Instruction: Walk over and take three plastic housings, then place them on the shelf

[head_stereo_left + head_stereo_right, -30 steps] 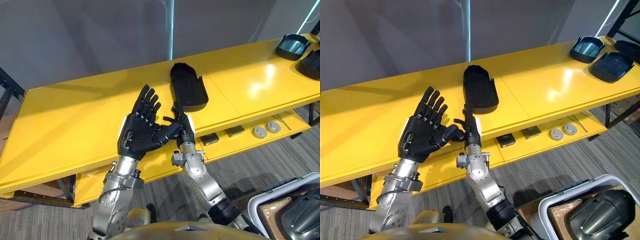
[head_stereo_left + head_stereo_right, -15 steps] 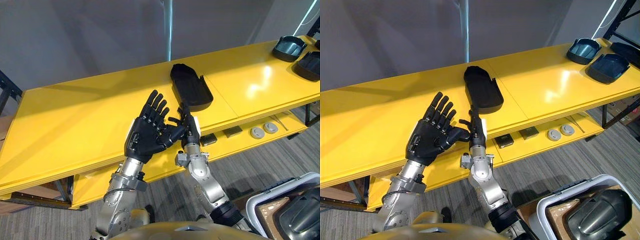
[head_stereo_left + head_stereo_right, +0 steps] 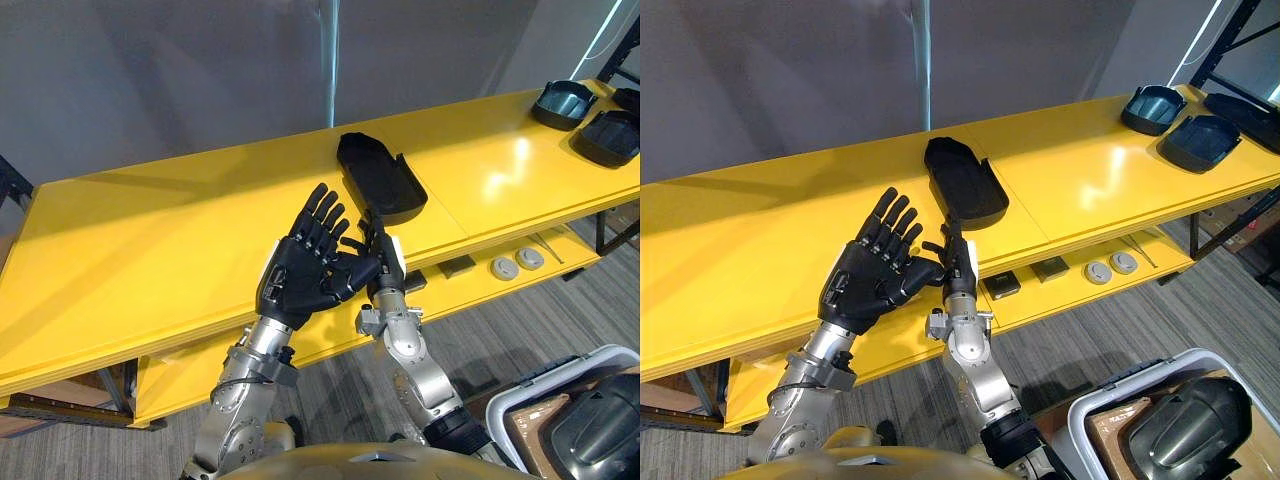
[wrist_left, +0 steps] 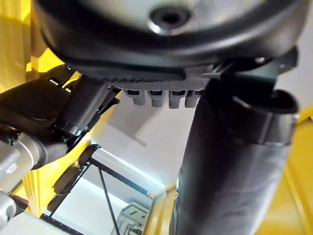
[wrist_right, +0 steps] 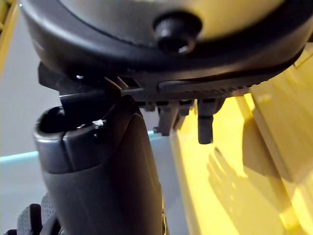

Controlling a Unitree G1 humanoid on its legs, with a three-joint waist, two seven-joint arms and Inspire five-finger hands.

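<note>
While the black plastic housing (image 3: 380, 180) lies flat on the yellow shelf top (image 3: 150, 240), the left hand (image 3: 305, 270) and right hand (image 3: 383, 262) hover just before it. They have drifted closer together and stay splayed and empty, so I judge it released or not yet taken. A second housing (image 3: 560, 100) and a third housing (image 3: 608, 135) sit far right. Nothing blocks the reach.

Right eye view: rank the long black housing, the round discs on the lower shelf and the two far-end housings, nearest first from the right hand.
1. Long black housing, on the shelf top, just ahead of the right hand.
2. Round discs, lower shelf, to its right.
3. Two far-end housings, far right end; too close to split.
</note>
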